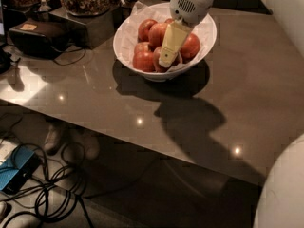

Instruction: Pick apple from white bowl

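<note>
Several apples [191, 46] in the white bowl [156, 75] lie just beneath the jaws; opening unclear

Glossy table [95, 96], smooth white bowl [124, 38], matt plastic gripper [167, 61] over it.

The wide, paper-lined white bowl [124, 38] stands upright on the grey table [247, 84], heaped with red apples [143, 60]; the gripper [167, 61] dips among them
</note>
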You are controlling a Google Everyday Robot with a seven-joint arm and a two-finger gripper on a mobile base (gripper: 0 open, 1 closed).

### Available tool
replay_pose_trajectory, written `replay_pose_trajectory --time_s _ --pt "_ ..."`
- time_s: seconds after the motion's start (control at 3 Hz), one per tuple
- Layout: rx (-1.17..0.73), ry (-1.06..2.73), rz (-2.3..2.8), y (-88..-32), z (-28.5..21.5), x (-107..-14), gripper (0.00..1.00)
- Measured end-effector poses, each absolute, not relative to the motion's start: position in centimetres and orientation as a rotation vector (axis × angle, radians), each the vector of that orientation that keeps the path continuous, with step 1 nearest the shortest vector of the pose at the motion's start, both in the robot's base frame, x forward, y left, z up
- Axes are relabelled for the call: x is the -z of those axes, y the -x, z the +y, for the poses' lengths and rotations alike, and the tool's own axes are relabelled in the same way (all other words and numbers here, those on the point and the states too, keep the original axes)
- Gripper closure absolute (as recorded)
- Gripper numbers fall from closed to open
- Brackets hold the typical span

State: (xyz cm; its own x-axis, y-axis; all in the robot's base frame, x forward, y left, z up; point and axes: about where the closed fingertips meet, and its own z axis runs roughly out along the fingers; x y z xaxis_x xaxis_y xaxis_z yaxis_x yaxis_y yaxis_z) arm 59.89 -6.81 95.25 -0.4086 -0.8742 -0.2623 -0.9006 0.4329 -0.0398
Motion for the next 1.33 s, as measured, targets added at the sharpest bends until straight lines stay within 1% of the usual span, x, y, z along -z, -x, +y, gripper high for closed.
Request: replay_pose_trajectory --time_s 1.0,1.33 --pt "-0.274 1.559 2.478 -59.8 -6.5 -93.6 0.28" --pt "-0.312 1.565 2.490 -60.2 -5.9 -93.0 0.32"
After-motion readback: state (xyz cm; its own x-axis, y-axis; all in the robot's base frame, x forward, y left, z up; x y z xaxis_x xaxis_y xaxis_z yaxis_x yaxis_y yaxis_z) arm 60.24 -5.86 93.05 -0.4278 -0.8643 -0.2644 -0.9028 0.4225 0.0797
